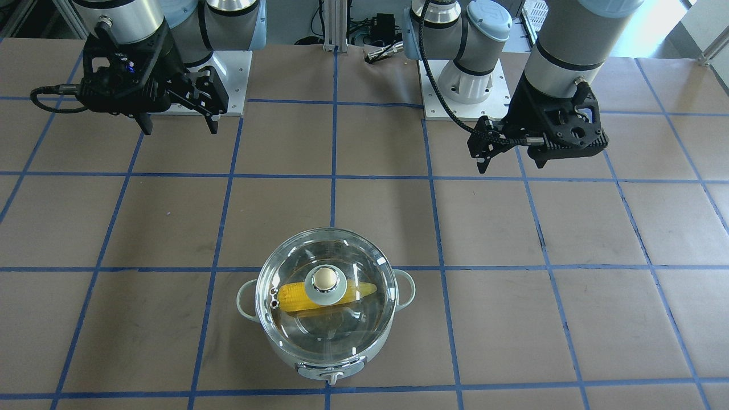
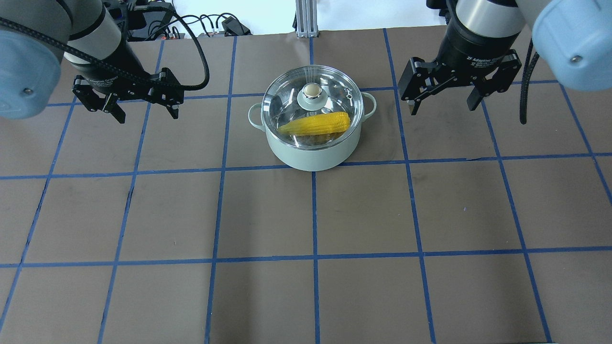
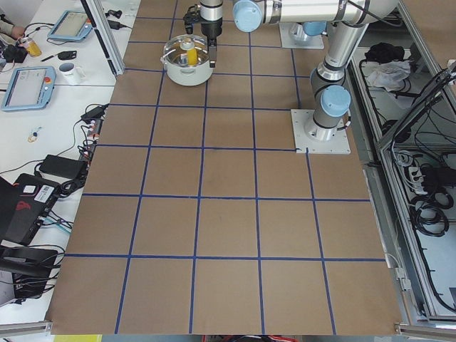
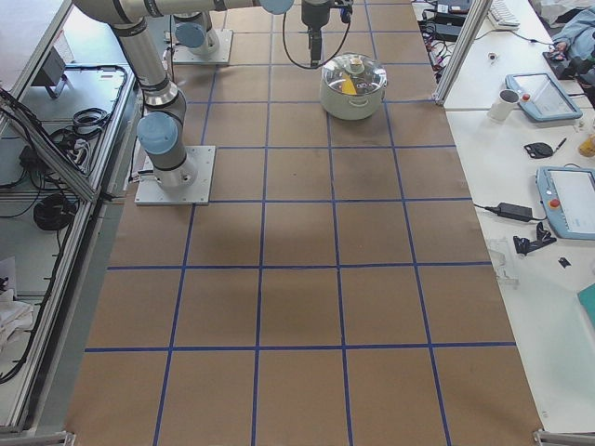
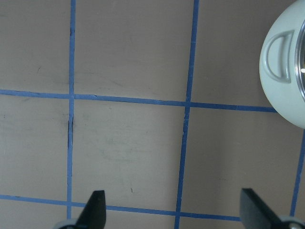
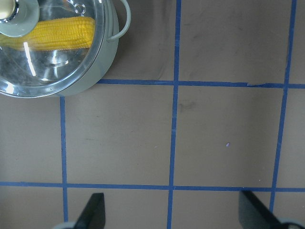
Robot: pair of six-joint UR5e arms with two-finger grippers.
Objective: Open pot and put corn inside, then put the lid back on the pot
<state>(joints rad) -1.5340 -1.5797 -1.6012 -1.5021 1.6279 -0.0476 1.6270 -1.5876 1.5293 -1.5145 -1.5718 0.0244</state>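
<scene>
The mint-grey pot stands on the table with the clear glass lid seated on it, cream knob up. The yellow corn lies inside, seen through the glass; it also shows in the front-facing view and the right wrist view. My left gripper is open and empty, held above the table to the pot's left. My right gripper is open and empty, above the table to the pot's right. The pot's side handle shows in the left wrist view.
Brown paper with blue tape grid lines covers the table. The arm bases stand at the robot's side. Side benches with tablets and a mug lie past the table's edge.
</scene>
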